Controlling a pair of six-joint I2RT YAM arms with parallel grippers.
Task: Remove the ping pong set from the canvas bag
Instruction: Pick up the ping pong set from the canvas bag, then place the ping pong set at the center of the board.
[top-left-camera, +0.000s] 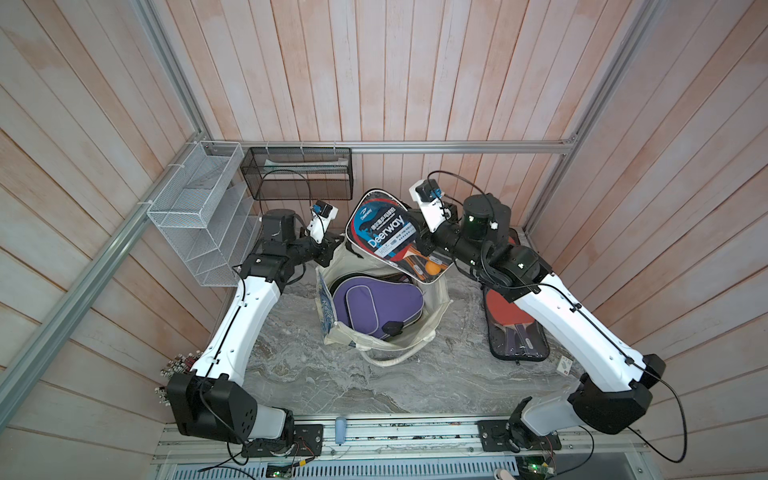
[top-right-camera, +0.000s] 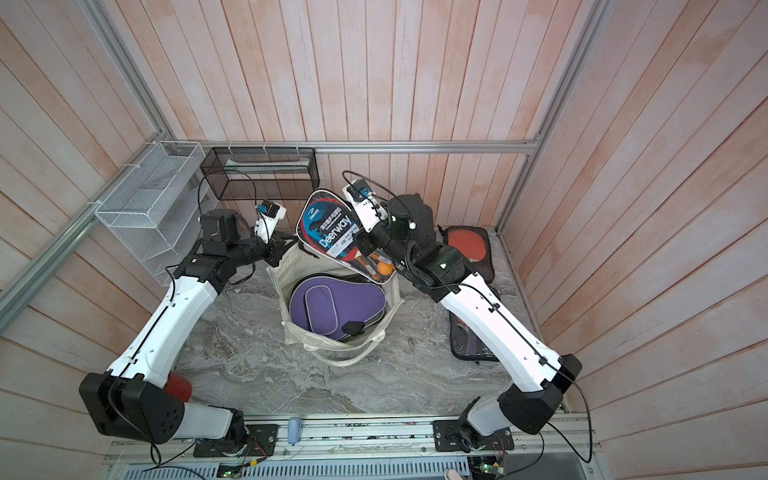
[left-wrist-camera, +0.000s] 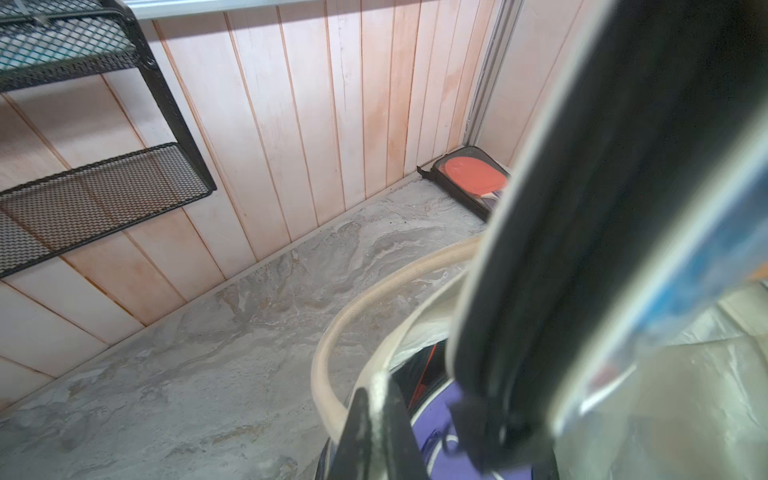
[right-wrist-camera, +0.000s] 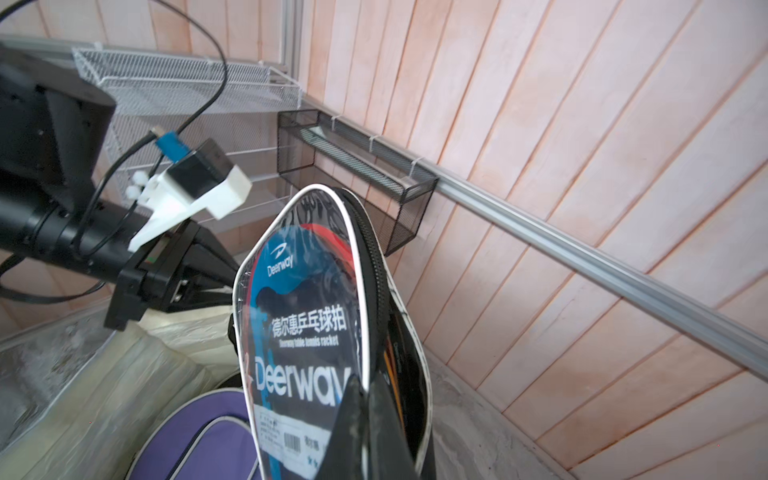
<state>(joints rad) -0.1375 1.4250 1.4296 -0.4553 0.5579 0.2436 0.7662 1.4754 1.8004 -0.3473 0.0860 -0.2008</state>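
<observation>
Between pink plank walls (top-left-camera: 415, 62), grey marbled tabletop (top-left-camera: 311, 374) under canvas bag (top-left-camera: 438, 300)

Soft, bright light fills both top views, and shadows on the table (top-left-camera: 332, 386) are faint. The boards of the wall (top-left-camera: 374, 62) fan outward toward the edges. It is darker inside the canvas bag (top-left-camera: 436, 309). In the left wrist view the ping pong set (left-wrist-camera: 582, 249) is very close and blurry. In the right wrist view its clear cover shines with glare.
</observation>
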